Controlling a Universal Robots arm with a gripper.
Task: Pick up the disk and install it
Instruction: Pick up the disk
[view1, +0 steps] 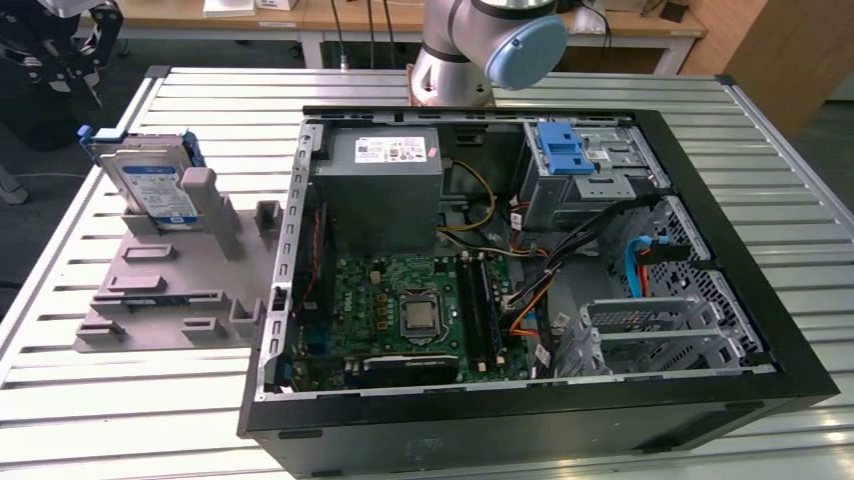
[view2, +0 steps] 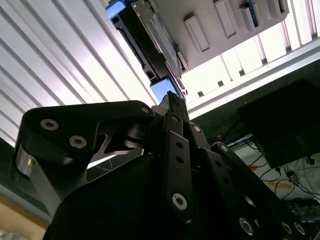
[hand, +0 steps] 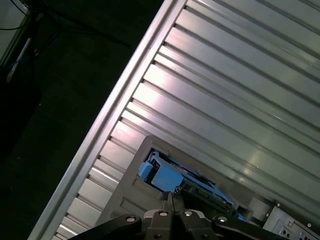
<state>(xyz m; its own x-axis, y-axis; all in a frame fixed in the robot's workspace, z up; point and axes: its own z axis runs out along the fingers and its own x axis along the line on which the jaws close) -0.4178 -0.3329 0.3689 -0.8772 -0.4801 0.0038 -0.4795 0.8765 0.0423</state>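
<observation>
My gripper (hand: 172, 196) is closed, empty — lowered so, it could strike the hard drive (view1: 150, 185) just below and topple it.

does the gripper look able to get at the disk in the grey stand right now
Probably yes: the gripper is aimed at the disk, which stands upright in the grey stand with nothing between them, though it looks shut.

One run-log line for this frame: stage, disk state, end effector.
stage: pre-grasp | silver rectangular hard drive in blue plastic carrier: upright in grey plastic holder, not installed | end effector: shut, empty, pointed at drive
</observation>
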